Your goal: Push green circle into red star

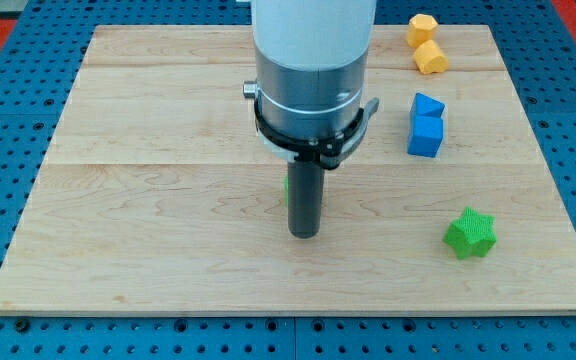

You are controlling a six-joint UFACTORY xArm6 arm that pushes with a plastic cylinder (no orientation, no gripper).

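My tip (304, 235) rests on the wooden board (148, 200), a little below its middle. A thin green sliver (285, 188) shows at the left edge of the rod around its middle, well above the tip. It is probably the green circle, and the rod hides most of it. I cannot tell whether the rod touches it. No red star shows in the view. The arm's wide grey body (308, 70) covers the board's upper middle.
A green star (469, 233) lies at the lower right. A blue block (426, 125) sits at the right. A yellow block (426, 45) sits at the top right. Blue pegboard surrounds the board.
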